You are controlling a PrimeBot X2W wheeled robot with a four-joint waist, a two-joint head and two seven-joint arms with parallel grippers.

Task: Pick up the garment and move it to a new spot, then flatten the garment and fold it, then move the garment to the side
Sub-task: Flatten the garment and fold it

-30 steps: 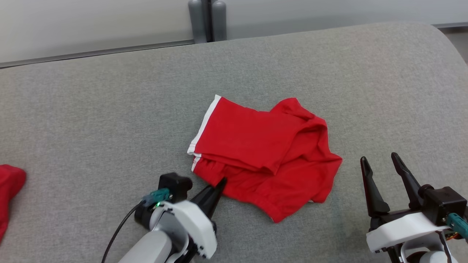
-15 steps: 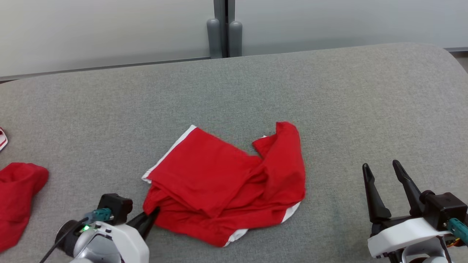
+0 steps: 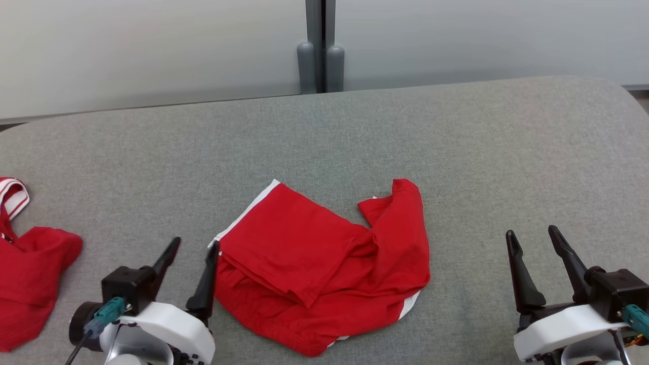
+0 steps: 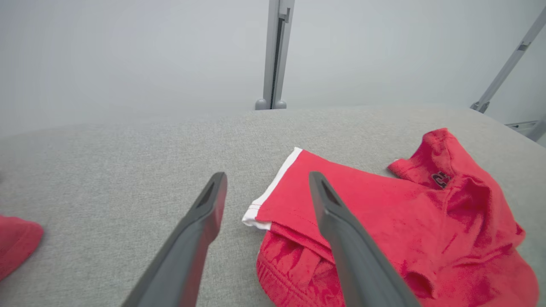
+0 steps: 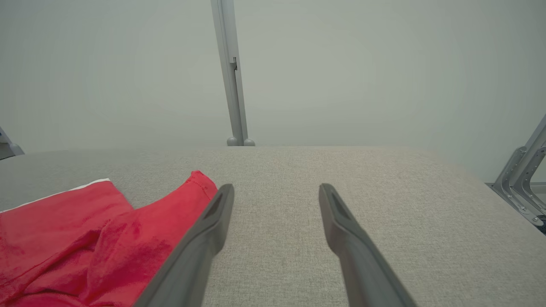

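The garment (image 3: 324,268) is a pair of red shorts with white side stripes, lying folded and rumpled on the grey padded surface (image 3: 324,142). In the left wrist view the garment (image 4: 384,221) has a white-trimmed corner between my fingers. My left gripper (image 3: 195,246) stands open at the garment's left edge, its right finger (image 3: 207,281) beside the cloth and nothing gripped. My right gripper (image 3: 532,235) is open over bare surface to the right of the garment. In the right wrist view the garment (image 5: 76,238) lies left of that gripper (image 5: 277,189).
A second red garment with white trim (image 3: 25,274) lies at the surface's left edge. A grey post with two round feet (image 3: 319,61) stands behind the surface against a pale wall. A metal frame (image 5: 522,179) stands off the right end.
My left gripper dragged the garment leftward and toward me, then opened and let go of its edge. The head camera shifted, showing more wall. My right gripper stayed open and still.
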